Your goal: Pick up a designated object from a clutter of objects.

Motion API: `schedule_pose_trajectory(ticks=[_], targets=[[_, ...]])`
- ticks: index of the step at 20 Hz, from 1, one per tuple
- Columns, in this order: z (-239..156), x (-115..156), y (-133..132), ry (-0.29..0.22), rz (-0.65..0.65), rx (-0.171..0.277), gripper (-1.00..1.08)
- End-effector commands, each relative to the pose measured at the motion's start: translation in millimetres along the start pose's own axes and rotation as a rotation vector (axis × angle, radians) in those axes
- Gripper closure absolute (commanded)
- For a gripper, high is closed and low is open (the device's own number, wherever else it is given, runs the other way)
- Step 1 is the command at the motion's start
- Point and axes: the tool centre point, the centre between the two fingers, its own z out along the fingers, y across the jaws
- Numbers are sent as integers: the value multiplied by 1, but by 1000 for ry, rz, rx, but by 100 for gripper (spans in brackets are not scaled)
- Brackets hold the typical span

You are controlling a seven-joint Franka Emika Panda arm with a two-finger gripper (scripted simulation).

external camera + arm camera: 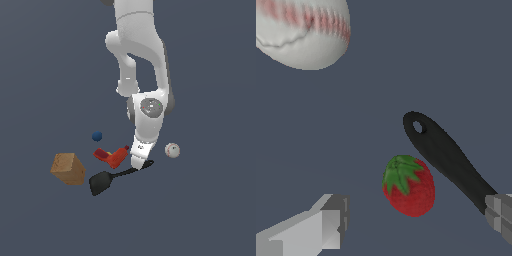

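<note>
one unlabelled strawberry (pixel 409 186), gripper (pixel 416 225) astride

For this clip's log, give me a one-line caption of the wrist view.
Open gripper straddles a small red strawberry beside the black spatula handle, baseball nearby.

The glossy white, rounded-link robot arm (pixel 137 45) has dark grey joint bands; its end effector (pixel 416 225) carries 2 pale grey, blocky fingers (pixel 331 222).
</note>
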Motion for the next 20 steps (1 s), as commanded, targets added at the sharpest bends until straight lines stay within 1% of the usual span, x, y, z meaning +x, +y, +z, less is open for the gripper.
schedule_pose_trajectory(ticks=[1,6,11,12,20], targets=[[11,0,-1,0,-1,1,-92],[33,0,-1,0,-4,1,-92],[40,0,0,0,-4,0,-92],[40,0,0,0,-4,0,108],[40,0,0,0,-4,0,108]])
